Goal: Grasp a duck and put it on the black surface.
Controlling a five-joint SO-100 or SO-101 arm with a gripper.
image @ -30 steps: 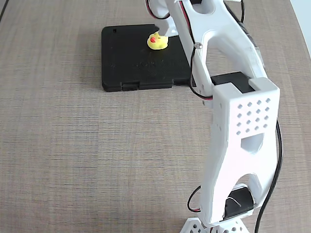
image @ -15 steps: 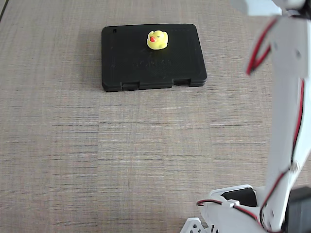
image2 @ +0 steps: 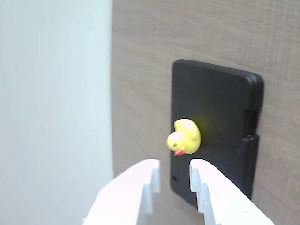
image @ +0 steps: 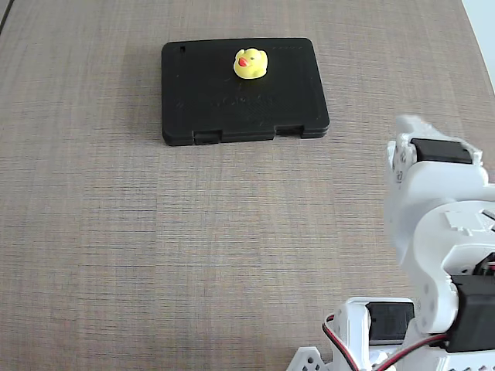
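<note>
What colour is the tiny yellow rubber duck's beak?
Red-orange beak, clearest in the fixed view.

White arm [image: 437, 232] folded back at lower right of the fixed view, red and black wires at its base; in the wrist view the gripper [image2: 174, 169] empty, jaws slightly parted.

Bright, even light — wrist view soft-focused.

No legible text, numbers or signs. The black surface [image: 232, 100] carries a faint embossed mark, unreadable in the fixed view; it lies well beyond the gripper [image2: 174, 176].
</note>
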